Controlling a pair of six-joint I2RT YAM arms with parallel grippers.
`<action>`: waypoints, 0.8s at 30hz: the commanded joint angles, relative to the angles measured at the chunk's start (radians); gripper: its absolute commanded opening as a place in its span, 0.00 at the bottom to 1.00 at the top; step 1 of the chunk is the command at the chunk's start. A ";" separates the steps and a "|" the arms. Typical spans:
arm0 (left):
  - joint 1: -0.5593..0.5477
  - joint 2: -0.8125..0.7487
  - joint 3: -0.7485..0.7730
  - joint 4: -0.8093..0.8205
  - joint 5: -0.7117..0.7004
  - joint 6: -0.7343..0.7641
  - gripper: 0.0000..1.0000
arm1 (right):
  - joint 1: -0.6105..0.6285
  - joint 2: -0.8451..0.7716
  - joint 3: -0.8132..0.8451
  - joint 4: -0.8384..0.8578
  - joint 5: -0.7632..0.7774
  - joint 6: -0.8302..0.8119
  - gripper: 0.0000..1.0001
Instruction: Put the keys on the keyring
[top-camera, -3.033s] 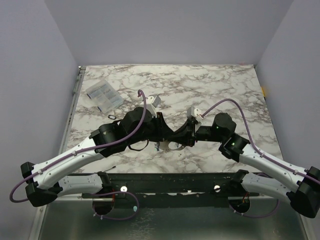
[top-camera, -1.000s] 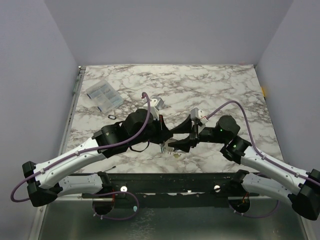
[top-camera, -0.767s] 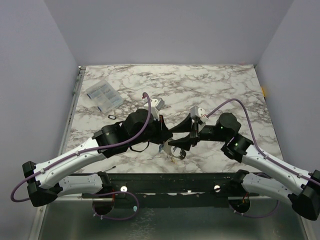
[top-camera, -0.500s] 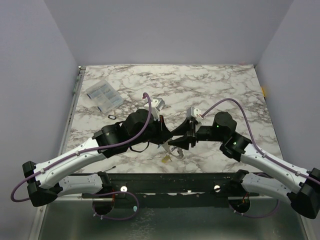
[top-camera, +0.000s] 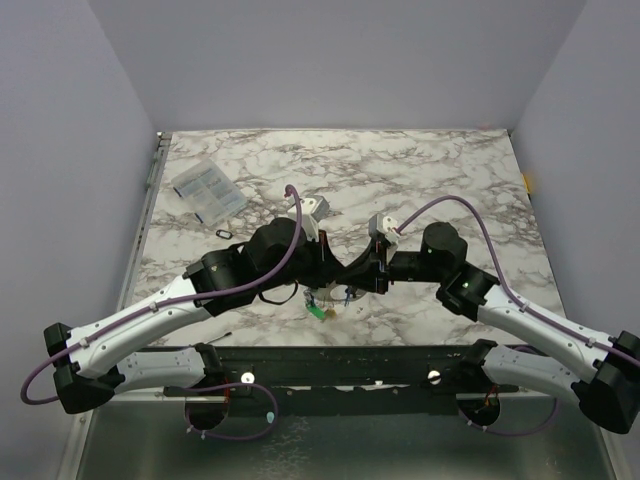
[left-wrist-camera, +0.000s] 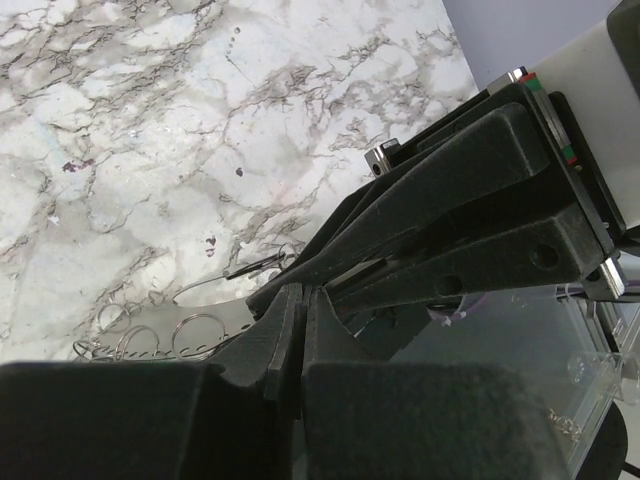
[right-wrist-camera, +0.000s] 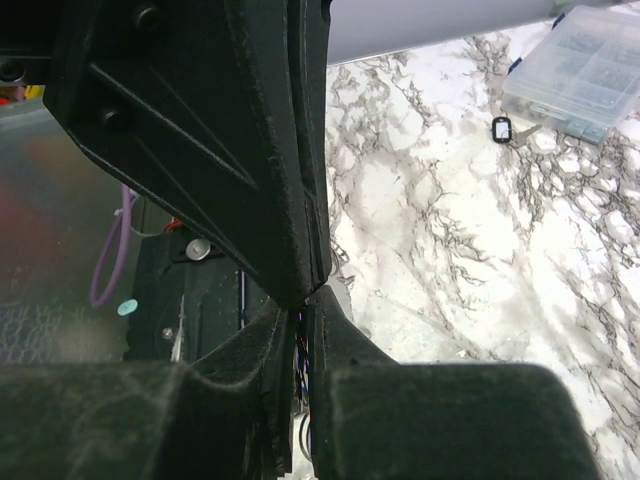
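Clear packet (top-camera: 208, 190): lies flat near the far-left corner of the worktop (top-camera: 420, 170), well apart from both arms.
Small black loop (top-camera: 224, 232): just beside the packet, on its near side, with nothing touching it.
Left claw (left-wrist-camera: 293, 300): clenched, pads pressed flat together, close to the middle of the near edge. A curved silver band runs out from its tips, and I take that for the keyring (left-wrist-camera: 210, 292).
Keys (top-camera: 318, 310): a green head and a blue speck show right under the spot where the two claws meet, toward the near edge. From above I can't tell whether they hang or rest on the worktop.
Right claw (right-wrist-camera: 303, 300): clenched as well, tip to tip with the left one. Whatever its pads pinch is hidden.
What could go wrong: both grips sit on a very thin piece of metal. If either arm twists or pulls off-line, the ring could spring out, and the loose keys would drop and scatter toward the near edge. The tips are also crowded, so the claws could knock each other.
Changed from half a second ago: a ring and a yellowish key showed below the tips then. Now green and blue show instead, the ring is still in sight from above, and the right arm has closed in on the left.
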 joint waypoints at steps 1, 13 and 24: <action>0.000 -0.021 0.004 0.045 0.013 -0.006 0.00 | 0.004 -0.008 0.006 0.048 0.002 0.004 0.05; 0.000 -0.038 -0.012 0.059 0.001 -0.008 0.02 | 0.004 -0.057 -0.065 0.196 -0.052 0.055 0.01; 0.000 -0.129 0.008 -0.019 -0.213 0.017 0.86 | 0.004 -0.099 -0.046 0.061 0.087 0.069 0.01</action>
